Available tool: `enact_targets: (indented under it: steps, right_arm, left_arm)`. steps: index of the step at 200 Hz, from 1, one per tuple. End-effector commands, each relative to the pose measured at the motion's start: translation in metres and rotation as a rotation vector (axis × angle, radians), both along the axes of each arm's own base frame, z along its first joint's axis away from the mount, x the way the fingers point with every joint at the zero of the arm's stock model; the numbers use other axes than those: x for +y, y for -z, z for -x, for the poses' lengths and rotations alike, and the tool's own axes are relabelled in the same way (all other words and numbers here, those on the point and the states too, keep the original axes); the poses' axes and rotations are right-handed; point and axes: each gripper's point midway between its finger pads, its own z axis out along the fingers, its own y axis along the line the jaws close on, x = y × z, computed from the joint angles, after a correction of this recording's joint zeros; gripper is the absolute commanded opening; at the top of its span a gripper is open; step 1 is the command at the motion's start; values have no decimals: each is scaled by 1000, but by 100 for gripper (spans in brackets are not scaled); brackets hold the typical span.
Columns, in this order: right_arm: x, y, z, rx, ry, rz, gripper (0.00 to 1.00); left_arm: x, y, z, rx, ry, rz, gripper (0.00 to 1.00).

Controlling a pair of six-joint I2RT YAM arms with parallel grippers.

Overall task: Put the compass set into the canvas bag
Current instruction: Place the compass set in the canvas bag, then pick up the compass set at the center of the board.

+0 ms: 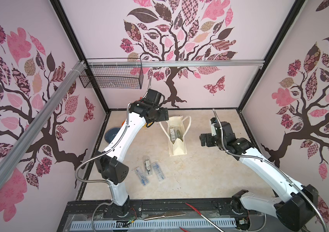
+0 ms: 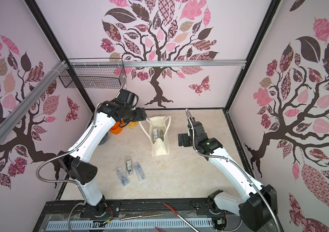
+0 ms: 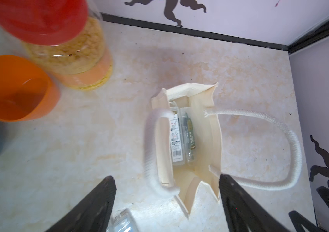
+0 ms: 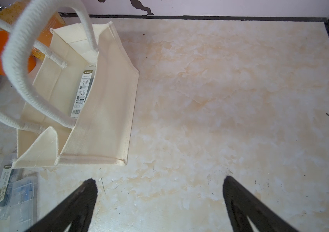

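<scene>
The left gripper (image 3: 166, 177) hangs over the mouth of the canvas bag (image 3: 204, 140) with its jaws spread wide and nothing between them. Though placed straight above the opening, it looks set for picking a case up rather than for letting one fall in. Below it, two clear cases (image 3: 181, 136) lie side by side on the bag's floor, one showing a white barcode label and the other a green card, so part of the job looks done. The bag stands upright on the table (image 3: 119, 140), its folded ends pushed out so the mouth is open. One rope handle (image 3: 295, 144) leans outward above the table beside it, while the other handle (image 3: 149, 144) arches up near the opening, blurred, and could catch a case on its way in. The right gripper (image 4: 159, 179) is also wide open and empty, over bare table just beside the bag, seemingly out of the way. Nearer the robot's base, well apart from the bag, three more cases (image 1: 147, 165) lie clustered on the table, probably next to go in. A red-lidded jar (image 3: 39, 20) and an orange cup (image 3: 12, 90) stand off to the bag's side.
</scene>
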Motion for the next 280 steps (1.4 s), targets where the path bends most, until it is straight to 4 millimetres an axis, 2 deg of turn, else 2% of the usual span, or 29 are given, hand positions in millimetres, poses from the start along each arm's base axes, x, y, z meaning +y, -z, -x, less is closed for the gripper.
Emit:
enact_targets:
  steps: [1, 28, 48, 77, 102, 123, 175, 256, 280]
  right_arm:
    - [1, -12, -1, -20, 4, -26, 100]
    - [2, -13, -1, -21, 3, -37, 100]
    - [2, -13, -1, -23, 4, -38, 100]
    - [1, -13, 0, -21, 8, -38, 100]
    - [0, -11, 2, -17, 5, -34, 100]
    - [-1, -7, 3, -12, 8, -32, 100]
    - [1, -1, 6, -11, 1, -47, 100]
    - [2, 7, 8, -6, 0, -61, 100]
    - [2, 8, 7, -8, -2, -58, 100]
  left_arm:
    - [30, 5, 20, 23, -35, -32, 85]
    - [75, 18, 35, 64, -141, -7, 85]
    - [101, 32, 49, 99, -203, -7, 85]
    - [121, 74, 73, 216, -278, -42, 85]
    - [126, 116, 97, 340, -349, -38, 83]
    - [123, 144, 115, 410, -401, 9, 81]
    - [105, 195, 151, 624, -433, 108, 80]
    - [99, 226, 187, 749, -446, 138, 84]
    - [99, 230, 190, 743, -456, 147, 84]
